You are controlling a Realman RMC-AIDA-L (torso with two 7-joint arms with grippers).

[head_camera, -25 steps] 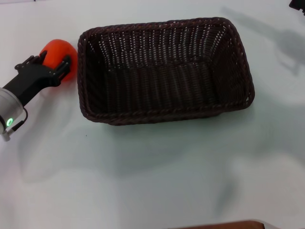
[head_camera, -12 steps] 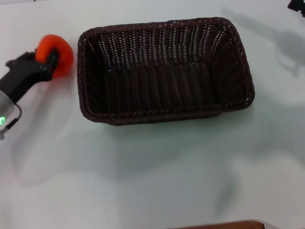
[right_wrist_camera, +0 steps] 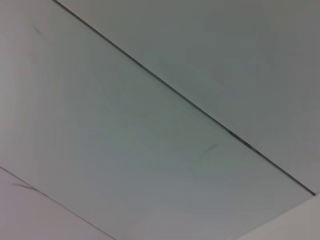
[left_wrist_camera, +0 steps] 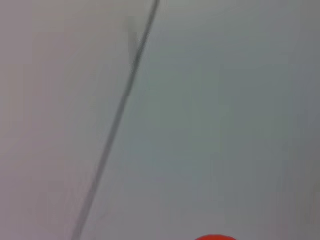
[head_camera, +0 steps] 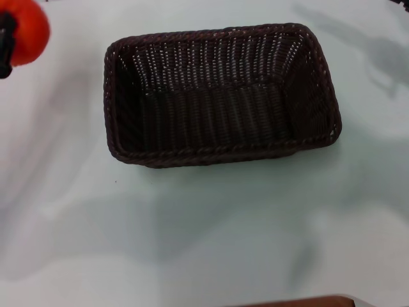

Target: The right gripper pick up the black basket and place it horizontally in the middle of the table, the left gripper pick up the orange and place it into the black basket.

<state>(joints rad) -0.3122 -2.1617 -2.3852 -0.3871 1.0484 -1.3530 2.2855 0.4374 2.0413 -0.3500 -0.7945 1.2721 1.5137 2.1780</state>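
While held by left gripper (head_camera: 5, 43), orange (head_camera: 27, 32) airborne, basket (head_camera: 220, 96) empty.

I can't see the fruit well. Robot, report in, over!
Left claw at far-left edge, clamped on the orange, lifted. Black basket mid-table, nothing inside. Right claw out of view. Path to basket clear.
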